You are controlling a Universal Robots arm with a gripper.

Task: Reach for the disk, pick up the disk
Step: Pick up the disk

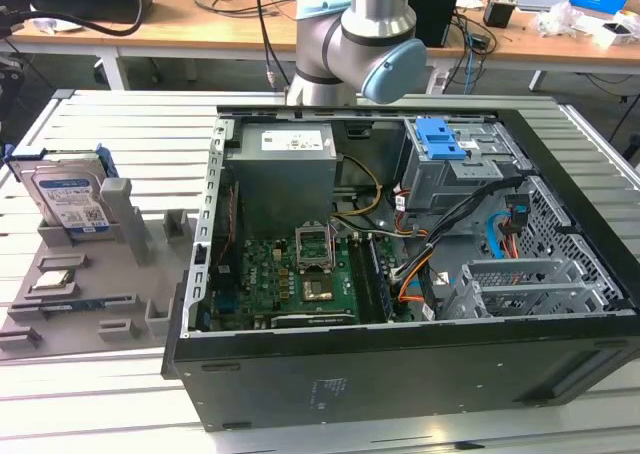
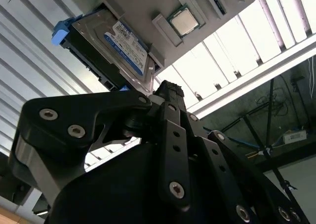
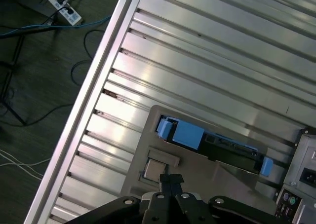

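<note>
The disk [image 1: 68, 198], silver with a white-and-blue label and blue side rails, stands on edge in a slot at the far end of a grey holder [image 1: 100, 294], on the exterior view's left. In the second wrist view the disk [image 2: 118, 46] shows its label; in the first wrist view the disk [image 3: 229, 146] shows edge-on with its blue rail. My gripper [image 3: 170, 180] hovers over the holder a short way from the disk, apart from it. The fingers are shut with nothing between them, and the black fingertips [image 2: 168, 90] point toward the disk.
An open computer case [image 1: 560, 344] takes up the middle and right of the slatted metal table [image 1: 120, 124], with a grey power supply [image 1: 285, 169] and a blue latch [image 1: 440, 139] inside. A processor chip [image 2: 183, 21] sits in the holder near the disk. The table's edge and cables on the floor [image 3: 44, 26] lie beyond.
</note>
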